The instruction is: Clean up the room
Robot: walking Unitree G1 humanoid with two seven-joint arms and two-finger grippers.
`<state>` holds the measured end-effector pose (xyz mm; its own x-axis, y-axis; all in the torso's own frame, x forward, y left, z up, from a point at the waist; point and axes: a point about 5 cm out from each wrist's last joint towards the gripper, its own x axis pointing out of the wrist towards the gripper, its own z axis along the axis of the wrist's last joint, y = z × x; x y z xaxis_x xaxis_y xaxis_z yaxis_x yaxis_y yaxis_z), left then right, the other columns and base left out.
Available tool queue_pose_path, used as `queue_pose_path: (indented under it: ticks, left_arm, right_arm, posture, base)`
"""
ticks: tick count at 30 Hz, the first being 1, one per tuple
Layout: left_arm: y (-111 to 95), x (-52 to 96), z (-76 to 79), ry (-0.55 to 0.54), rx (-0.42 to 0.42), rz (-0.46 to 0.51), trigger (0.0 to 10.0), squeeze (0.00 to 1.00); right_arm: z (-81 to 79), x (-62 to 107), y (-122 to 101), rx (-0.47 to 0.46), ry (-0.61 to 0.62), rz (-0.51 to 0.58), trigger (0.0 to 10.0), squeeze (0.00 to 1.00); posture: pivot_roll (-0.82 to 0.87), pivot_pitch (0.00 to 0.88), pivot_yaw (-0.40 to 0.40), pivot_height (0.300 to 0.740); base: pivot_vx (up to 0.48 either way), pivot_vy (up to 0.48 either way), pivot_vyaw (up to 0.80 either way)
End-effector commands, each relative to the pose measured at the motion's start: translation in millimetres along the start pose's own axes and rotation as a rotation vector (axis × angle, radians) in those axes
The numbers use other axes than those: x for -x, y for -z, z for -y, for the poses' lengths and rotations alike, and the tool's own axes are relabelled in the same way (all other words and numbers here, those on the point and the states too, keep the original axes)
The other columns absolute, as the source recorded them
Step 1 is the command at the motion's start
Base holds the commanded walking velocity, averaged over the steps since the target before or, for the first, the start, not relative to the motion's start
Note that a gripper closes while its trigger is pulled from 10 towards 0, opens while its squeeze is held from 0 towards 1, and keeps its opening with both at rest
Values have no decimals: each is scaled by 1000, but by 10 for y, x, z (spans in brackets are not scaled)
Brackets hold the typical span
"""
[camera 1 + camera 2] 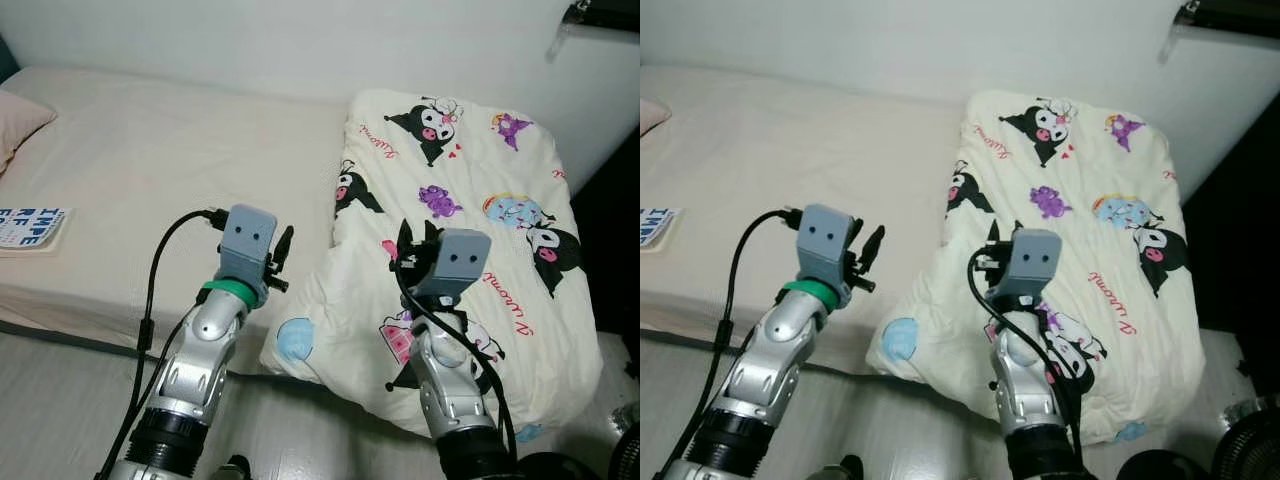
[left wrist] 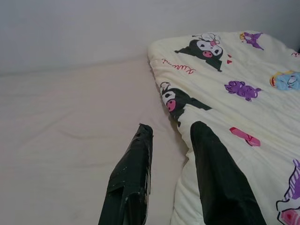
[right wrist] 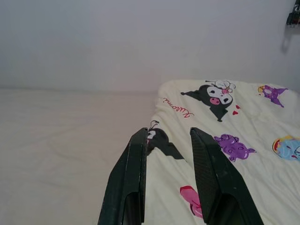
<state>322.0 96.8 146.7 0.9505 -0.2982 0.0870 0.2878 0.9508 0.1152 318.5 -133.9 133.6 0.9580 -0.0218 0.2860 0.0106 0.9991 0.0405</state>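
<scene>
The bed [image 1: 150, 160] wore a plain cream sheet. A folded cartoon-print quilt [image 1: 470, 230] lay on its right part, overhanging the near edge. A book [image 1: 30, 228] and a pillow [image 1: 18, 118] lay far left.

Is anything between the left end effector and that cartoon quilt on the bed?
Nothing visible. The left end effector hangs open right at the quilt's near edge, with just bare bed sheet below. The right end effector is open above the quilt.
</scene>
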Motion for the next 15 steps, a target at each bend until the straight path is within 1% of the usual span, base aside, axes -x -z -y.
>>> queue_pose_path:
  ticks: [1, 8, 10, 15]
  left_arm:
    - [54, 9, -4, -3, 9, -18, 10000, 0]
    - [68, 9, -1, -4, 8, -20, 10000, 0]
    - [86, 15, -12, -6, 5, -26, 10000, 0]
    - [92, 14, -20, -5, 3, -30, 10000, 0]
  right_arm:
    - [15, 39, 27, 3, 7, -16, 10000, 0]
    - [93, 36, 8, 23, 24, -9, 10000, 0]
    - [162, 11, -67, 43, 37, 23, 10000, 0]
    - [197, -8, -95, 52, 41, 34, 10000, 0]
  posture:
    - [-48, 63, 52, 739]
    - [-56, 61, 52, 739]
    - [-57, 64, 57, 739]
    - [-60, 64, 60, 739]
  base:
    - [0, 0, 0]
    - [0, 0, 0]
    - [0, 0, 0]
    - [0, 0, 0]
